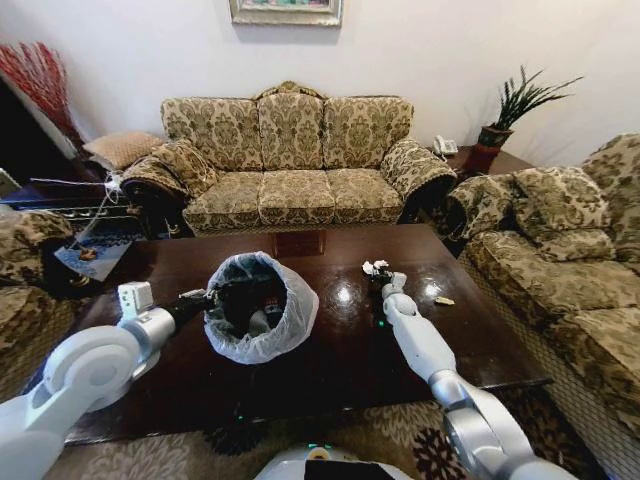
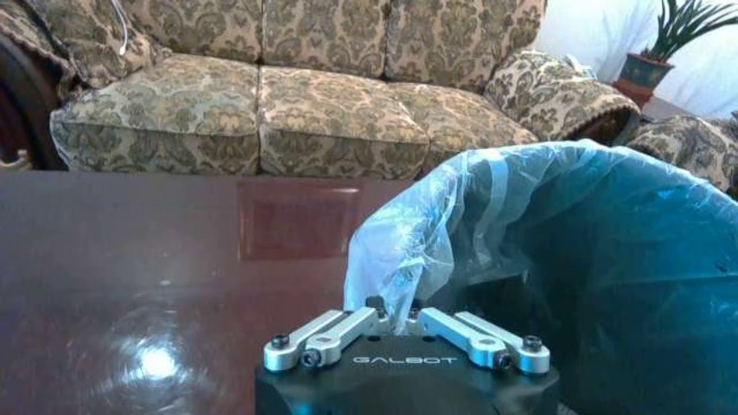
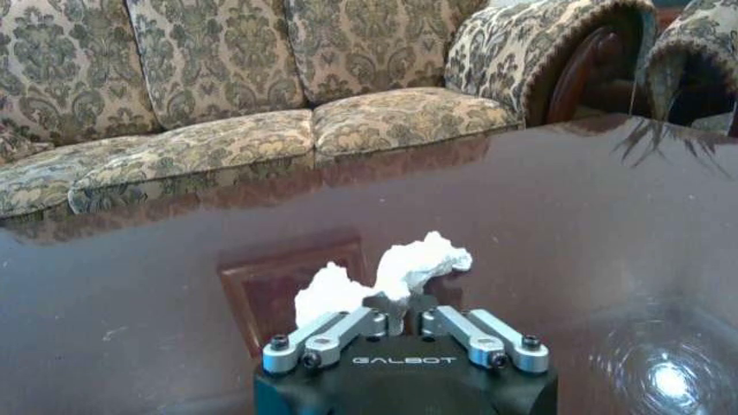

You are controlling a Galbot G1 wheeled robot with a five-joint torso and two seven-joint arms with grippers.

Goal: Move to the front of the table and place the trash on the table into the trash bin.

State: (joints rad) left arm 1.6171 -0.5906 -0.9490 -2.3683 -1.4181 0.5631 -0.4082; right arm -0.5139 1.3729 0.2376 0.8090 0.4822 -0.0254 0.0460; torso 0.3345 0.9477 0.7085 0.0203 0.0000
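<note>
The bench [image 1: 330, 370] is a glossy dark brown coffee table standing in front of a patterned three-seat sofa [image 1: 290, 160].

The trash bin [image 1: 258, 305], black and lined with a translucent plastic bag, sits on the left half of the bench top. The left gripper [image 1: 207, 296] is at the bin's left rim. In the left wrist view, the left gripper [image 2: 395, 322] has its fingers [image 2: 375, 308] drawn narrow, pinching a fold of the plastic bag [image 2: 398, 251] at the rim.

The right gripper [image 1: 379, 282] is over the bench to the right of the bin. In the right wrist view, the right gripper [image 3: 396, 313] has its fingers drawn close on a crumpled white paper wad [image 3: 403, 270], which projects forward from the fingertips. The same wad [image 1: 374, 268] appears at the gripper tip in the head view.

A small yellowish scrap [image 1: 444, 300] lies on the bench near its right edge, well apart from both grippers.
</note>
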